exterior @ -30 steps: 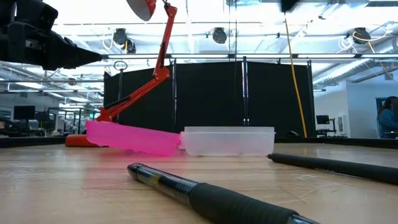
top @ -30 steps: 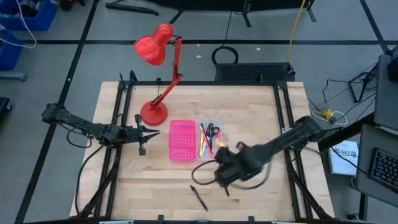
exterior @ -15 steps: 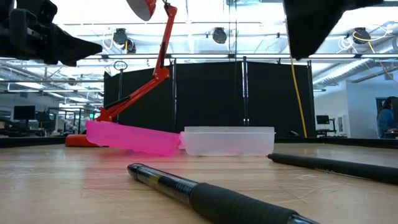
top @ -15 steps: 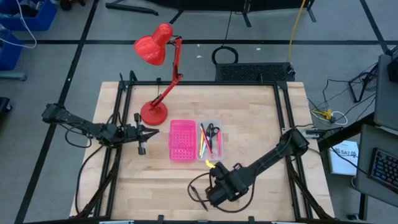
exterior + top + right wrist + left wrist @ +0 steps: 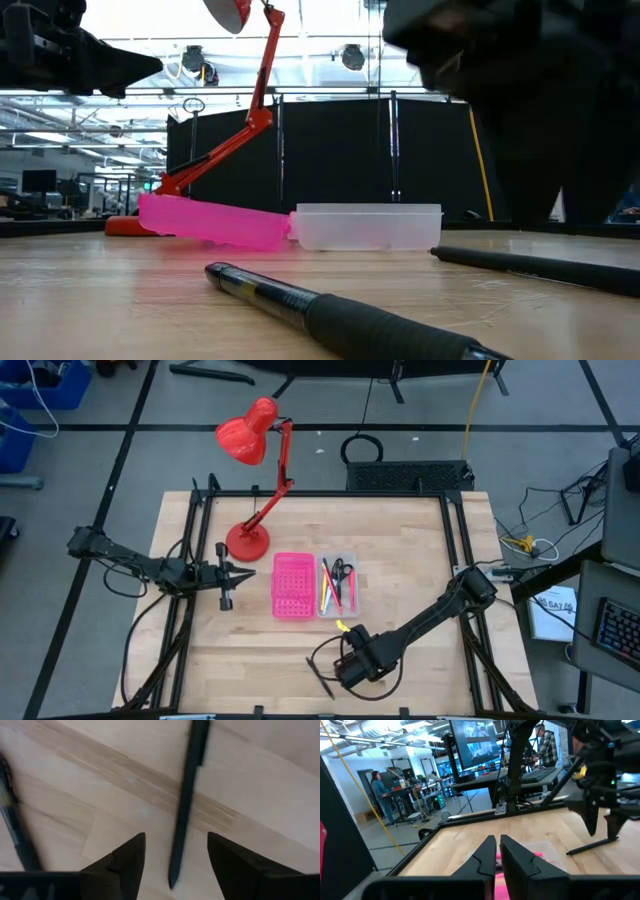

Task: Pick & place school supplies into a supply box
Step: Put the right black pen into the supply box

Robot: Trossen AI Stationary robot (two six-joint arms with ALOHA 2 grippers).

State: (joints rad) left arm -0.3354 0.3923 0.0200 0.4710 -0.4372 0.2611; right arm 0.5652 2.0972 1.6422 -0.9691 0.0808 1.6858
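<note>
Since earlier, right hand (image 5: 175,855) is now hanging low over a black pen (image 5: 186,800) on the worktop (image 5: 420,560), fingers wide. Left hand (image 5: 496,851) is waiting beside the red lamp (image 5: 252,460), fingers narrow, holding nothing.

The right arm reaches from the table's right edge diagonally toward the near middle, its wrist bent down so that the right gripper (image 5: 175,857) hangs low over the tabletop with its two dark fingers (image 5: 125,862) spread wide apart and nothing between them. The left arm stretches in level from the left side, its left gripper (image 5: 497,851) poised above the left part of the table, fingers (image 5: 482,857) drawn nearly together on nothing.
</note>
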